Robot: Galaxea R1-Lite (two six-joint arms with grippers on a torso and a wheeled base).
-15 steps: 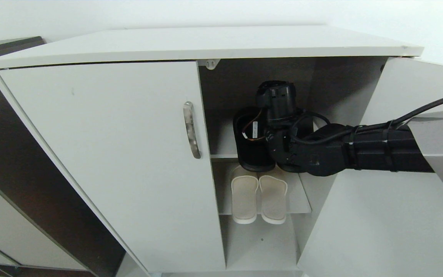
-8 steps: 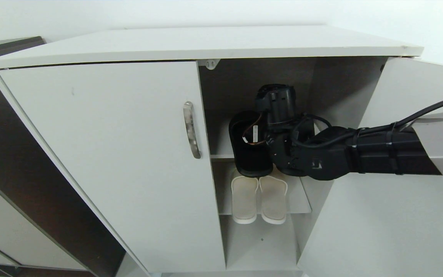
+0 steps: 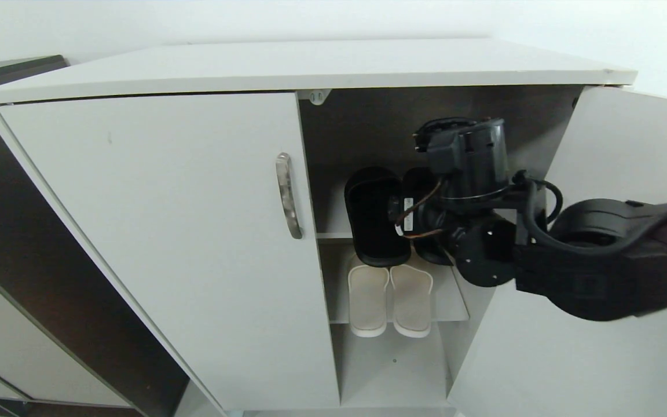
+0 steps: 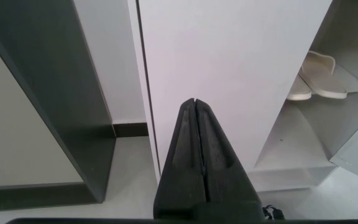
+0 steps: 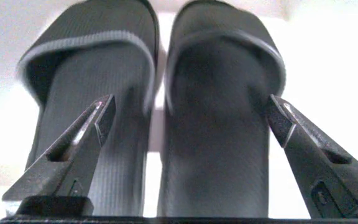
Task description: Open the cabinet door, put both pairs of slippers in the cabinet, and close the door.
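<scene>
Draw the spread-open right gripper (image 5: 191, 106) straight back along the long axis of the black ribbed rubber slippers (image 3: 375, 217), then take the open white cabinet door (image 3: 542, 370) to its right.

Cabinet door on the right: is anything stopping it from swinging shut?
Yes. The open right end effector and its arm sit in the doorway before the black slippers; the cabinet door would hit the arm.

Your right arm (image 3: 594, 278), matte black, looped black cable (image 3: 533, 215), orange wires (image 3: 426, 233), white label (image 3: 408, 207), left gripper (image 4: 194, 106), black tapered fingers (image 4: 182, 162).
</scene>
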